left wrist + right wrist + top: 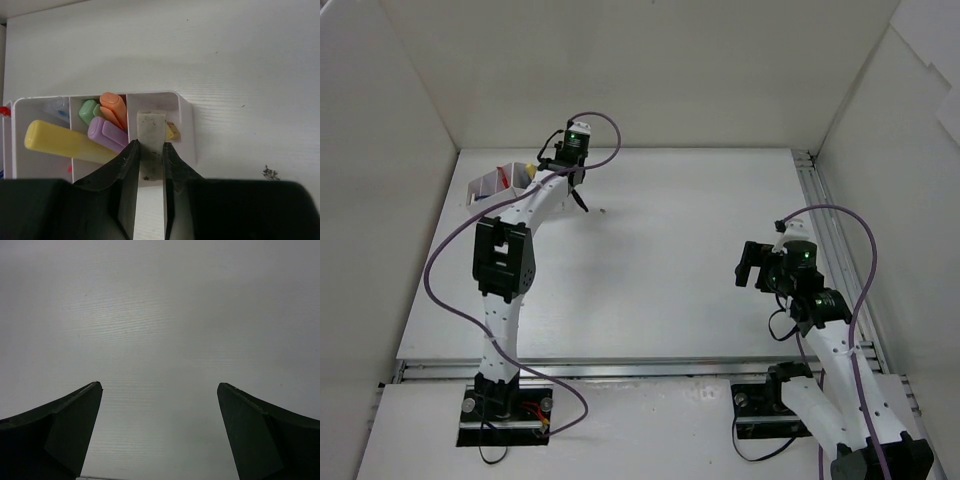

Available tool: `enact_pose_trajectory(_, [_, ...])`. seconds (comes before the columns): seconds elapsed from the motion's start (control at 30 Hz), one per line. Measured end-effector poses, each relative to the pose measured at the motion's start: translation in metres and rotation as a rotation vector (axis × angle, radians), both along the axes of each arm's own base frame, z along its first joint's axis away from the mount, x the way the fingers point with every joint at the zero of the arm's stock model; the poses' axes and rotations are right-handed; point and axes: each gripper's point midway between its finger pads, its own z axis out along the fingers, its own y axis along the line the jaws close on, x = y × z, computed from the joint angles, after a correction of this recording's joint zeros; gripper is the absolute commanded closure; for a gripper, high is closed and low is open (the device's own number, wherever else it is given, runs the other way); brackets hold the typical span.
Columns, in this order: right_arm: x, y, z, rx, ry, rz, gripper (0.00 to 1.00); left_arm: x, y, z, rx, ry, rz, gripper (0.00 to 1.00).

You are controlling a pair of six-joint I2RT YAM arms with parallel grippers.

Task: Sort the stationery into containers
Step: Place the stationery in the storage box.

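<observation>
In the left wrist view, my left gripper [151, 149] is shut on a pale, smudged eraser block [151, 131]. It holds the block over the right-hand compartment of the white organizer box [186, 131]. A small tan eraser [173, 131] lies in that compartment. The neighbouring compartments hold a yellow marker [57, 141], an orange marker [114, 109], a green marker [88, 111] and lilac markers [107, 134]. In the top view the organizer [492, 186] sits at the table's far left, with my left gripper [578, 198] beside it. My right gripper [750, 266] is open and empty over bare table [160, 390].
White walls enclose the table on the left, back and right. A metal rail [825, 235] runs along the right edge, and another runs along the near edge. A small dark speck [270, 173] marks the table right of the organizer.
</observation>
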Motion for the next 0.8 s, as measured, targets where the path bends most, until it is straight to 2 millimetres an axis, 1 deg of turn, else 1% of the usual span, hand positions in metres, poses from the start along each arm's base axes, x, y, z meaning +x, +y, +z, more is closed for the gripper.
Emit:
enact_pose_trajectory(0.1, [0.0,-0.003,-0.004,-0.012,0.018,-0.013,0.02,0.008,0.013,-0.026,0.008,0.051,0.02,1.0])
enact_pose_trajectory(0.2, [0.001,-0.005,-0.008,-0.021,0.031,-0.022,0.02,0.009,0.023,-0.044,0.007,0.093,0.029,1.0])
enact_pose_trajectory(0.27, [0.001,-0.006,-0.009,-0.026,0.037,-0.027,0.02,0.009,0.022,-0.048,-0.008,0.101,0.02,1.0])
enact_pose_trajectory(0.5, [0.001,-0.007,-0.012,-0.033,0.048,-0.033,0.02,0.01,0.016,-0.049,-0.047,0.1,0.014,0.99])
enact_pose_trajectory(0.53, [0.001,-0.007,-0.012,-0.033,0.048,-0.033,0.02,0.01,0.016,-0.049,-0.053,0.098,0.017,0.93])
enact_pose_trajectory(0.6, [0.001,-0.007,-0.012,-0.033,0.048,-0.033,0.02,0.01,0.016,-0.049,-0.062,0.097,0.025,0.88])
enact_pose_trajectory(0.8, [0.001,-0.007,-0.012,-0.033,0.048,-0.032,0.02,0.009,0.015,-0.05,-0.079,0.095,0.038,0.66])
